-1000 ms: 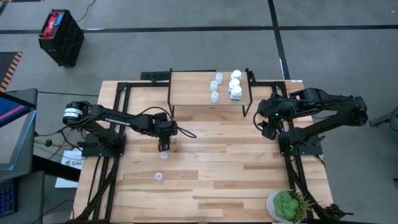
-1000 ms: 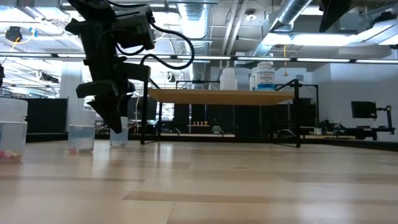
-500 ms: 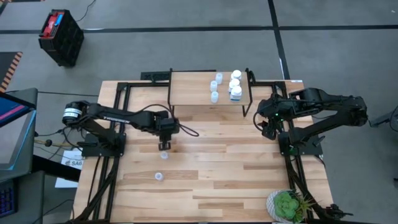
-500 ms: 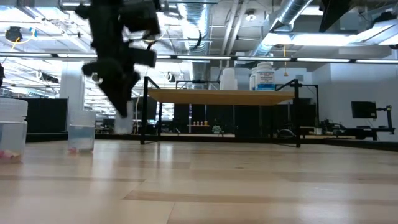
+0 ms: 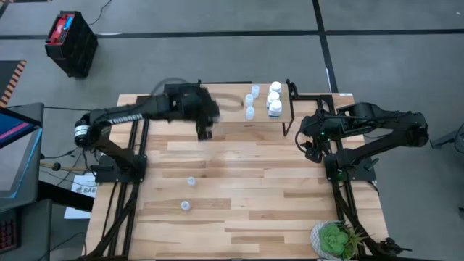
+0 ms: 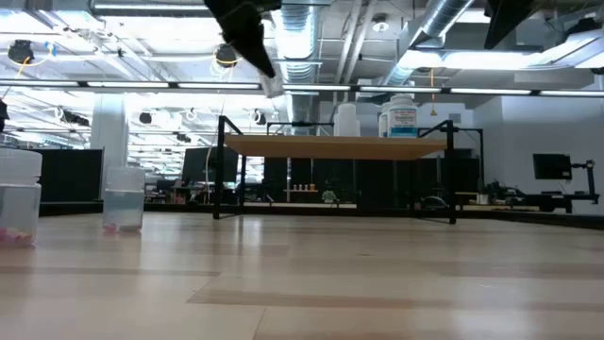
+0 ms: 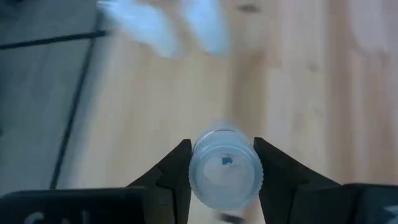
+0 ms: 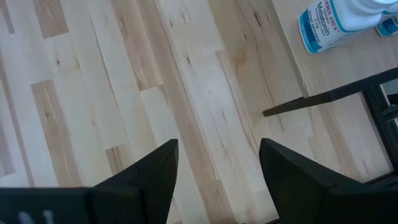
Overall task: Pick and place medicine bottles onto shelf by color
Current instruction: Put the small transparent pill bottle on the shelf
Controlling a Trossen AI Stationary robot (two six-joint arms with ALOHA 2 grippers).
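1. The left gripper [image 7: 222,163] clasps a pale-blue bottle [image 7: 225,172], raised above the shelf [image 5: 225,112]'s left part; six bottles stand at its right end.
2. The right gripper [image 8: 217,163] hangs unclenched, empty, over the desk [image 5: 246,196] beside the shelf.

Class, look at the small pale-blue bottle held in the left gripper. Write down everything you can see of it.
The small pale-blue translucent bottle looks like cloudy plastic, round, with a tiny dark-blue speck on the end facing the wrist camera. It sits clamped between the left gripper's two dark fingers, one pressing each side, and nothing else touches it. It is off the table, carried above the left part of the small light-wood shelf on thin black legs. In the low view it shows only as a pale blur.
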